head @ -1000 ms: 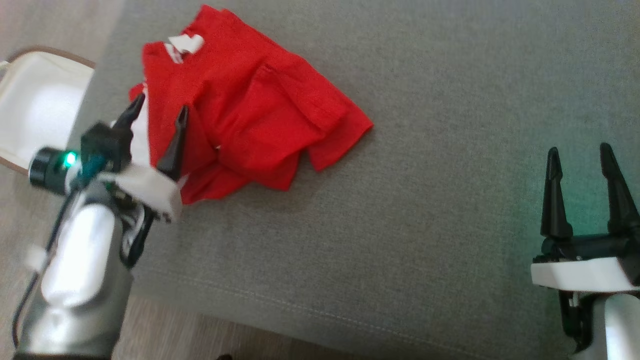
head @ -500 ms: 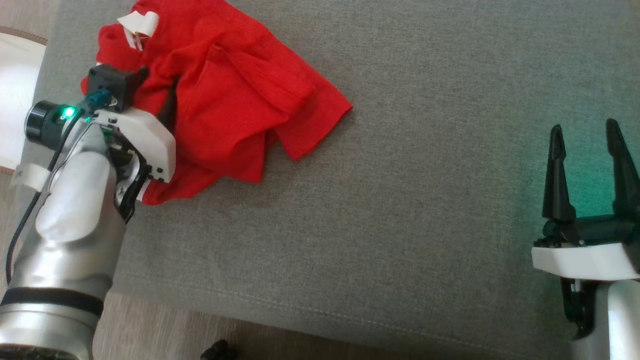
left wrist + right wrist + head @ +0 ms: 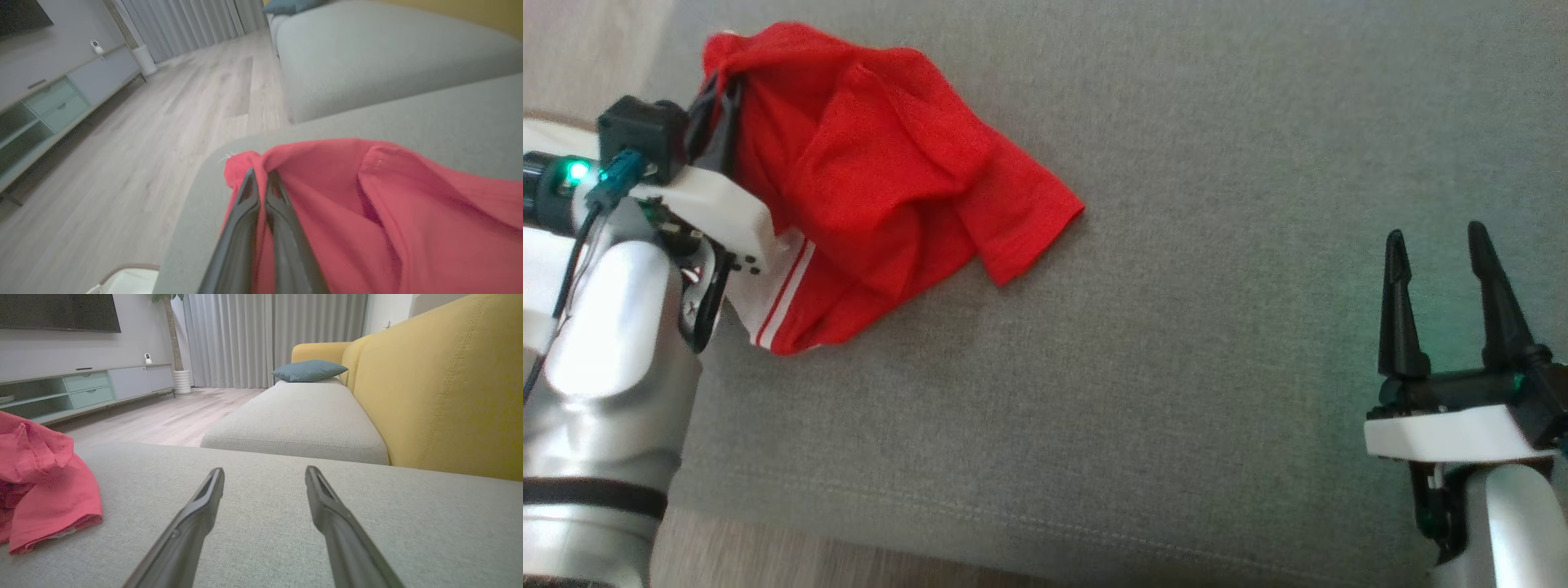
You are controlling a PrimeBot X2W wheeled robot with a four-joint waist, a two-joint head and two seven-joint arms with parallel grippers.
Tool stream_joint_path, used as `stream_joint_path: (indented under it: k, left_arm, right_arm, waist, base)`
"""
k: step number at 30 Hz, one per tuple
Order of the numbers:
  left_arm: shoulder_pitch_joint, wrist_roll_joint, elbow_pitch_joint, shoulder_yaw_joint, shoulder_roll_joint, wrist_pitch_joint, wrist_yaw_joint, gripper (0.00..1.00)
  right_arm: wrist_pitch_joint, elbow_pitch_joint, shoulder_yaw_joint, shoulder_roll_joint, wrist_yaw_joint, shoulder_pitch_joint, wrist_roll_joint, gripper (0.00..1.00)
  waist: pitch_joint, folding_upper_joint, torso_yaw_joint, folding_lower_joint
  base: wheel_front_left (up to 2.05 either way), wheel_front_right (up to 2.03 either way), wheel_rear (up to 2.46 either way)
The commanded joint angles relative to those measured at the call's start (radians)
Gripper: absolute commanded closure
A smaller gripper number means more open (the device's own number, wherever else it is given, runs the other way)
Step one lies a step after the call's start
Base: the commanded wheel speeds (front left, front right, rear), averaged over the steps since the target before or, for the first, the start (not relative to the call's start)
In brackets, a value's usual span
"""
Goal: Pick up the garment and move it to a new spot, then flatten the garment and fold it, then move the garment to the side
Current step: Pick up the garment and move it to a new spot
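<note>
The garment (image 3: 882,180) is a crumpled red shirt with white stripes on one edge, lying at the far left of the grey sofa seat (image 3: 1176,327). My left gripper (image 3: 719,90) is shut on a fold at the garment's upper left corner. In the left wrist view its fingertips (image 3: 261,179) pinch the red cloth (image 3: 367,204), which bunches around them. My right gripper (image 3: 1436,241) hovers open over bare seat at the lower right, far from the garment. The right wrist view has its fingers (image 3: 263,477) spread wide, with the garment (image 3: 41,477) at the left edge.
A white basket (image 3: 122,281) stands on the wood floor (image 3: 122,143) beside the seat's left end. A yellow sofa back (image 3: 441,388) with a blue cushion (image 3: 308,369) lies beyond the seat. A TV cabinet (image 3: 81,388) stands along the far wall.
My left gripper pushed into the garment's left side and closed on a fold, bunching the cloth. The head view shifted between frames. My right gripper stayed open.
</note>
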Motion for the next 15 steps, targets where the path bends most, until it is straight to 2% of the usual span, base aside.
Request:
stream_joint_path:
  k: [1,6,7,11,15]
  left_arm:
    - [-0.001,-0.008,-0.073,0.047,0.064,-0.017,0.025,1.0]
    - [0.058,-0.015,-0.25,0.08,0.083,-0.03,0.081,1.0]
    - [0.058,-0.015,-0.25,0.08,0.083,-0.03,0.081,1.0]
    - [0.117,-0.022,-0.413,0.095,0.093,-0.023,0.115,1.0]
    - [0.164,-0.024,-0.556,0.085,0.094,0.022,0.129,1.0]
  right_arm:
    - [-0.013,-0.014,0.032,-0.006,0.004,-0.009,0.016,0.0]
    - [-0.019,0.026,0.053,-0.006,0.004,0.001,0.052,0.0]
    - [-0.019,0.026,0.053,-0.006,0.004,0.001,0.052,0.0]
    - [-0.02,0.047,0.071,-0.006,0.004,0.007,0.077,0.0]
    - [-0.02,0.046,0.08,-0.006,0.004,0.006,0.096,0.0]
  waist:
    - [-0.057,0.0,-0.012,-0.0001]
    - [-0.133,0.0,-0.025,-0.0001]
    - [-0.133,0.0,-0.025,-0.0001]
    - [-0.185,0.0,-0.042,-0.0001]
    - [-0.221,0.0,-0.071,-0.0001]
  base:
    - [0.0,0.0,0.0]
    - [0.0,0.0,0.0]
    - [0.0,0.0,0.0]
    - [0.0,0.0,0.0]
    - [0.0,0.0,0.0]
